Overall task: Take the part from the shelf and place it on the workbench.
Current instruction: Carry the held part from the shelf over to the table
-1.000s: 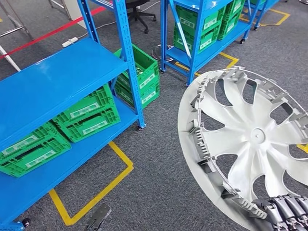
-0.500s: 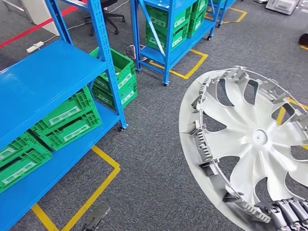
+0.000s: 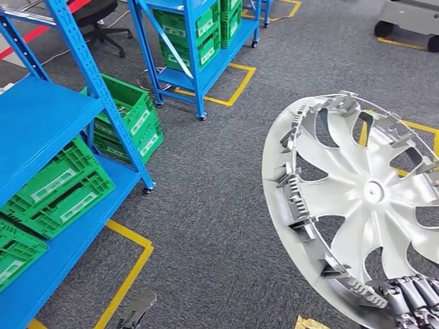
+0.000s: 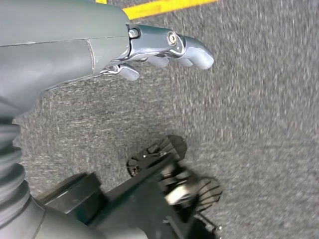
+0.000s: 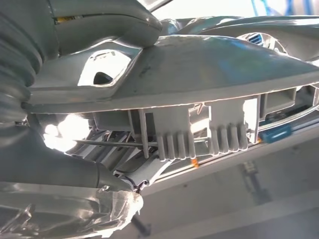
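The part is a large silver wheel cover (image 3: pixel 357 199) with curved spokes, held up over the grey carpet at the right of the head view. My right hand (image 3: pixel 411 301) grips its lower rim, fingers curled over the edge. In the right wrist view the cover's ribbed rim (image 5: pixel 195 94) runs across the picture, with the thumb (image 5: pixel 109 20) lying on it. My left hand (image 4: pixel 150 47) hangs at my side above the carpet, fingers stretched out and holding nothing; its fingers (image 3: pixel 136 310) also peek in at the bottom of the head view.
A blue shelf (image 3: pixel 41 130) with green crates (image 3: pixel 57 188) stands at the left. More green crates (image 3: pixel 129 116) sit on the floor beside it. A second blue rack (image 3: pixel 197 41) stands farther back. Yellow floor tape (image 3: pixel 127 274) marks bays. A grey cart base (image 3: pixel 409 17) is at the top right.
The whole scene has slid left and down in the head view: the camera has turned right, away from the shelf. The wheel cover stays in my right hand.
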